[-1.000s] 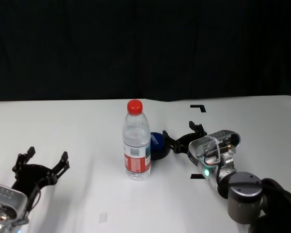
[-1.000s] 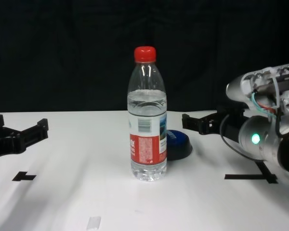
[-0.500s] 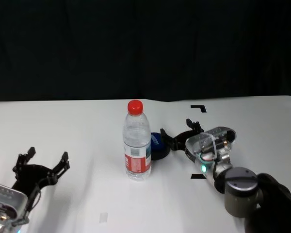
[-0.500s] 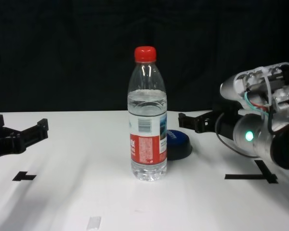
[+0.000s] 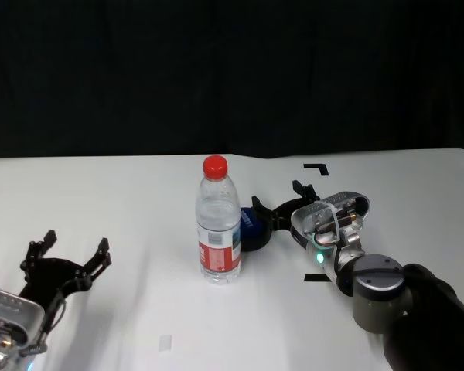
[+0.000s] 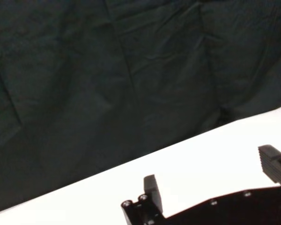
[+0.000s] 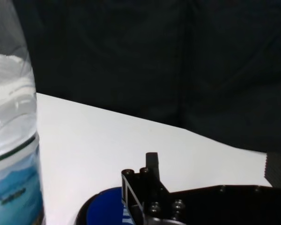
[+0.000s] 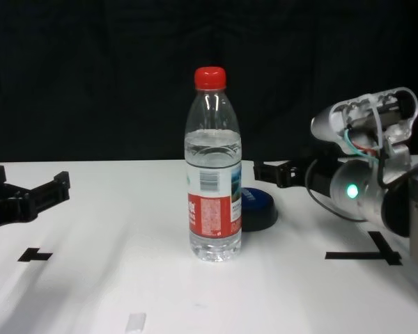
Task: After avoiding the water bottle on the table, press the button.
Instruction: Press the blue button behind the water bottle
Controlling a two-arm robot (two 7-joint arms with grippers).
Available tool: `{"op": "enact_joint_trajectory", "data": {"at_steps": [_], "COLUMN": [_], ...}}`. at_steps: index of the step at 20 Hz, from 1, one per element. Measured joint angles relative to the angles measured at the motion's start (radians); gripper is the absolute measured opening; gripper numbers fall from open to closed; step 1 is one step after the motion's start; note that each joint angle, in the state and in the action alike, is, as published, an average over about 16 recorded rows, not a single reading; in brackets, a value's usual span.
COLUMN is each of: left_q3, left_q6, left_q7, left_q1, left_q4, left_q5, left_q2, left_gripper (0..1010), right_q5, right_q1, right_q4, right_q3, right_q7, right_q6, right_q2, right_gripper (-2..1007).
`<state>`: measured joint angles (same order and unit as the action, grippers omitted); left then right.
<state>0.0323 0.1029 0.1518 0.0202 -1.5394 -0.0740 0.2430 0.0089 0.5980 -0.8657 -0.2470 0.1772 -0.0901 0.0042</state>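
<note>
On the white table [image 5: 124, 193], the right gripper [image 5: 282, 207] reaches in behind the water bottle [image 5: 218, 222], its fingers spread apart and empty, one fingertip just over the far edge of the button [image 5: 251, 229]. The bottle stands upright and undisturbed, red cap on, mostly full of clear water. The blue button sits just beside and behind it, apparently not yet pressed; bringing the gripper down on the dome looks to be what remains. The left gripper [image 5: 66, 259] rests parked well apart, fingers spread.
</note>
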Motion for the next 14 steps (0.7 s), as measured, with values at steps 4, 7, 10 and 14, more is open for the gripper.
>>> {"op": "enact_joint_trajectory", "data": {"at_steps": [4, 7, 10, 14], "left_q3": [0.0, 0.0, 0.0, 0.0], "left_q6": [0.0, 0.0, 0.0, 0.0], "left_q7": [0.0, 0.0, 0.0, 0.0], "left_q1": [0.0, 0.0, 0.0, 0.0], "left_q4": [0.0, 0.0, 0.0, 0.0], "left_q5": [0.0, 0.0, 0.0, 0.0], "left_q2": [0.0, 0.0, 0.0, 0.0], "left_gripper": [1009, 1009, 1009, 1009], "right_q5": [-0.002, -0.005, -0.01, -0.017], "right_q1": [0.012, 0.017, 0.019, 0.021], "right_q4": [0.02, 0.029, 0.033, 0.035], "right_q3": [-0.003, -0.006, -0.01, -0.014], "right_q7": [0.005, 0.008, 0.007, 0.003], "right_q6": [-0.003, -0.001, 0.005, 0.015], "right_q2": [-0.003, -0.004, -0.004, -0.004], "right_gripper": [1002, 1002, 1002, 1003]}}
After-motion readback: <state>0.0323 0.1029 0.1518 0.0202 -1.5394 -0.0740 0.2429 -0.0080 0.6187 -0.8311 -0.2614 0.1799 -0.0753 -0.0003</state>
